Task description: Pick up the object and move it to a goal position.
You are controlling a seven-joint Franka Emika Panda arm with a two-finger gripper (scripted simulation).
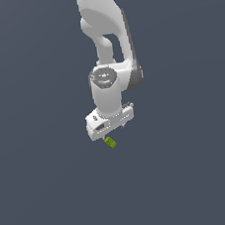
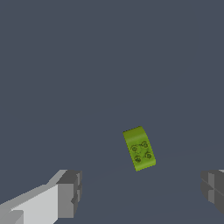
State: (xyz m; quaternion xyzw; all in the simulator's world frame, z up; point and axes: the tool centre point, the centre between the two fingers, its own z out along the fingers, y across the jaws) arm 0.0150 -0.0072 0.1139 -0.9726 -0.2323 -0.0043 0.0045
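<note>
The object, a tiny lime-green block (image 1: 110,142) with darker round markings, lies on the dark grey floor just below my white gripper (image 1: 112,130) in the exterior view. In the wrist view the block (image 2: 139,148) lies tilted, ahead of the gap between my fingers. My gripper (image 2: 141,192) is open, with one grey fingertip (image 2: 70,192) on one side and the other (image 2: 213,189) far across. Neither fingertip touches the block. The gripper is empty.
A plain dark grey floor (image 1: 44,192) fills both views. The white arm (image 1: 103,30) comes down from the top of the exterior view. No goal marker shows.
</note>
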